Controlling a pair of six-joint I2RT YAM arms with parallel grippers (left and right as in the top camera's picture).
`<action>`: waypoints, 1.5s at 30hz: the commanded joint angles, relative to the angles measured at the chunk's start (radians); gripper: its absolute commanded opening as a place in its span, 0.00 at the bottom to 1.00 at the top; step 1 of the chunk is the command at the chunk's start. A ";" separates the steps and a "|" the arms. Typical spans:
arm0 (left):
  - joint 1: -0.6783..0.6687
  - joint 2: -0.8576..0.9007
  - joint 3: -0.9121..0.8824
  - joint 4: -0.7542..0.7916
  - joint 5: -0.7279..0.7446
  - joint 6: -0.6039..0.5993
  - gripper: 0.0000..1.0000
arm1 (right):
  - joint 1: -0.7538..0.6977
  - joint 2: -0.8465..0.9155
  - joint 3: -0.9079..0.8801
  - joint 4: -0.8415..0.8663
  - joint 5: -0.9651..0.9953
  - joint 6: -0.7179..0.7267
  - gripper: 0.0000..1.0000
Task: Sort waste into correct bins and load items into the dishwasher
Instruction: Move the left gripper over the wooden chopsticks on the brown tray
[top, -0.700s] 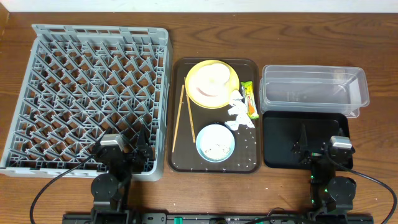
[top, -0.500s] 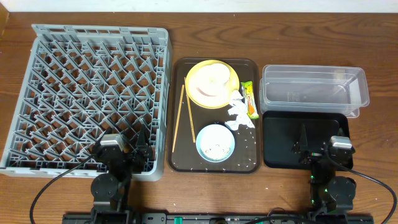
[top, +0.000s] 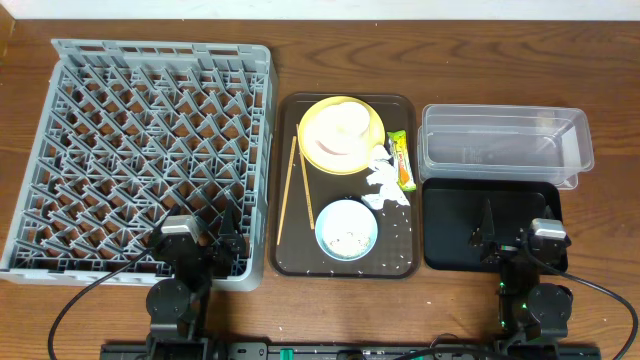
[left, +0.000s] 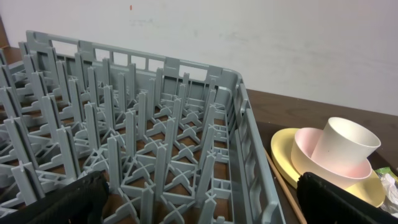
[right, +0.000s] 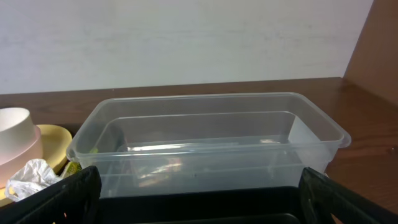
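Everything to be sorted sits on the brown tray (top: 283, 200) between the rack (top: 150, 150) and the bins, probably so either arm can reach it.
- Yellow plate (top: 312, 125) at the tray's far end, a white cup (left: 345, 146) stacked on it.
- Blue bowl (top: 346, 229) with rice bits at the near end.
- Chopsticks (top: 290, 190) along the tray's left side.
- Paper scraps (top: 380, 178) and wrapper (top: 402, 160) on the right, nearest the clear tub (top: 505, 112) and black tray (top: 460, 225).

Nothing sorted or loaded yet.

Both arms are folded low at the near edge of the surface. Left fingers (left: 62, 199) are spread wide over the rack's near right corner, holding nothing. Right fingers (right: 56, 196) are equally wide over the black tray, facing the tub, also holding nothing.
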 joint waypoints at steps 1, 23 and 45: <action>0.003 -0.007 -0.012 -0.045 -0.028 0.017 0.98 | 0.009 0.000 -0.001 -0.003 0.018 0.013 0.99; 0.003 -0.007 -0.012 -0.020 -0.021 0.015 0.98 | 0.009 0.000 -0.001 -0.003 0.018 0.013 0.99; 0.003 1.040 1.439 -0.961 0.537 -0.006 0.98 | 0.009 0.000 -0.001 -0.003 0.018 0.013 0.99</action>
